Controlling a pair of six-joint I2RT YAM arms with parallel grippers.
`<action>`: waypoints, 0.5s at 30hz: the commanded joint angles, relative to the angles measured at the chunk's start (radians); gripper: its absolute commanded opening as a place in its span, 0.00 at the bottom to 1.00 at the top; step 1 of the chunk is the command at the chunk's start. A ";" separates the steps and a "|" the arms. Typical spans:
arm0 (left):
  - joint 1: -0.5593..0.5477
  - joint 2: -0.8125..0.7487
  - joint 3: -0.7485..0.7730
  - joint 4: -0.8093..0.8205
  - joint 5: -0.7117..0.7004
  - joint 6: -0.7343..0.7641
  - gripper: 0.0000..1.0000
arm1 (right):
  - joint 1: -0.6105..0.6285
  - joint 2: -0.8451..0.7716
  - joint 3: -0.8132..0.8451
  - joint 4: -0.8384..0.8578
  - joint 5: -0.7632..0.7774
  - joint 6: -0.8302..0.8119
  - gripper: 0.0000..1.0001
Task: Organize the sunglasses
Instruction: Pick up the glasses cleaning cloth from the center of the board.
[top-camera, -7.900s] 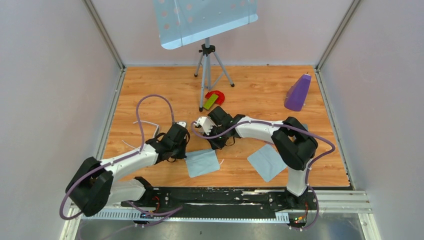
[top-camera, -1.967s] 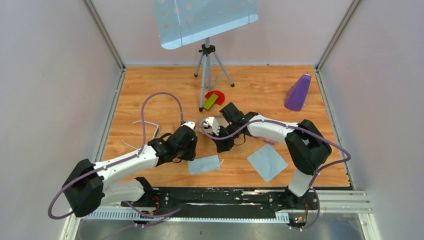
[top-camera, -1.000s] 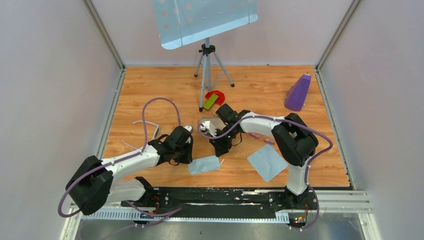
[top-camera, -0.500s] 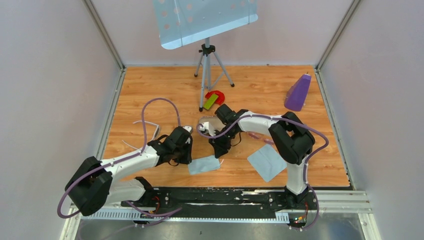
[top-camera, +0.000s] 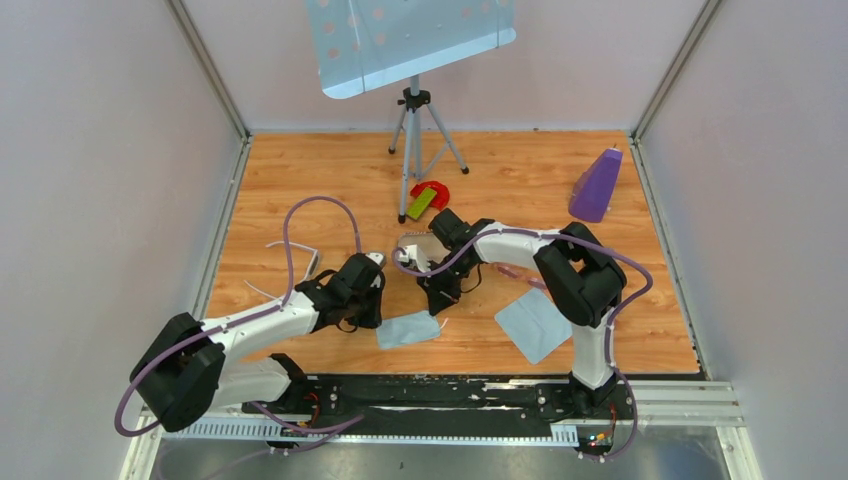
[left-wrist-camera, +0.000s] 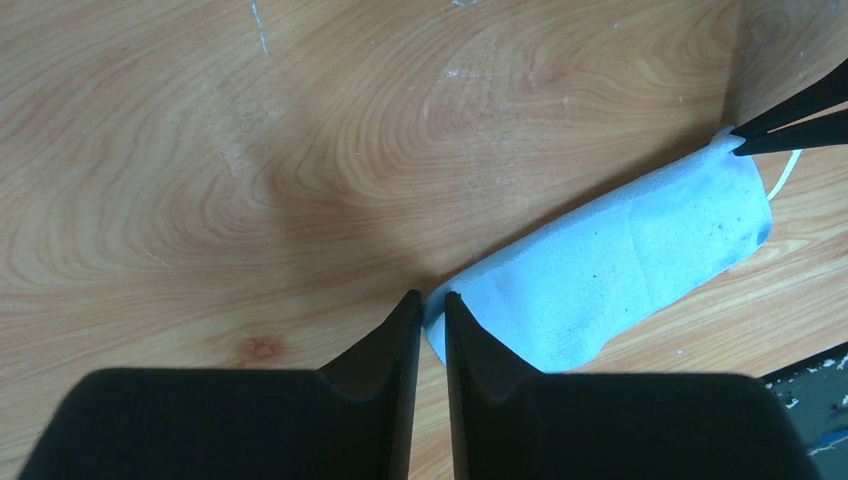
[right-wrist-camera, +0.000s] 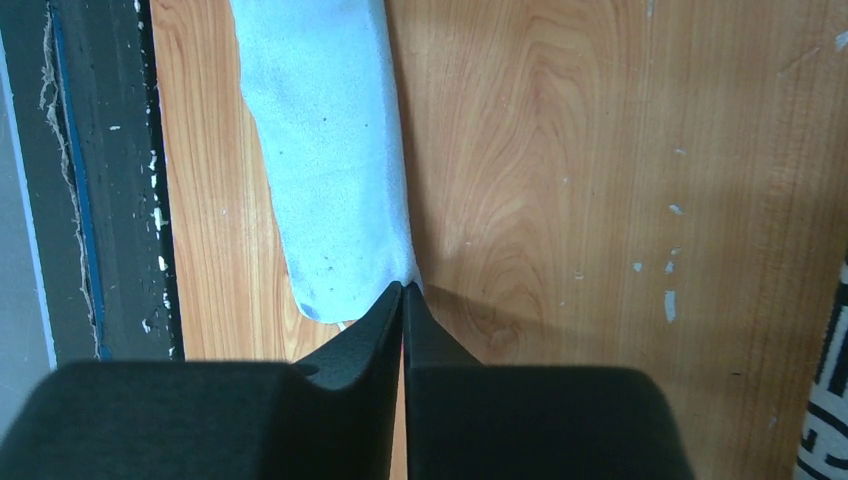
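Blue-grey: two cloths, folded cloth (top-camera: 408, 328), flat cloth (top-camera: 535, 325).

So: tripod (top-camera: 413, 130) stands back-centre on the bench (top-camera: 300, 180), a small block (top-camera: 427, 197) just in front of it, and a cone (top-camera: 596, 185) off at back right. Two cloths lie apart near the front edge. Left cloth (top-camera: 408, 328) sits between the arms, with the left gripper (left-wrist-camera: 430, 297) at its left corner and the right gripper (right-wrist-camera: 403, 287) at its right corner. Right cloth (top-camera: 533, 325) lies by the right arm.
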 joint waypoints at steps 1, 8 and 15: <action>0.006 -0.016 -0.013 -0.009 0.003 0.003 0.16 | -0.010 0.023 0.009 -0.045 -0.028 -0.032 0.03; 0.006 -0.046 -0.019 0.001 0.004 0.008 0.02 | -0.019 -0.011 0.000 -0.057 -0.016 -0.027 0.00; 0.006 -0.073 -0.018 0.028 0.037 0.034 0.00 | -0.023 -0.041 -0.002 -0.057 -0.016 0.021 0.00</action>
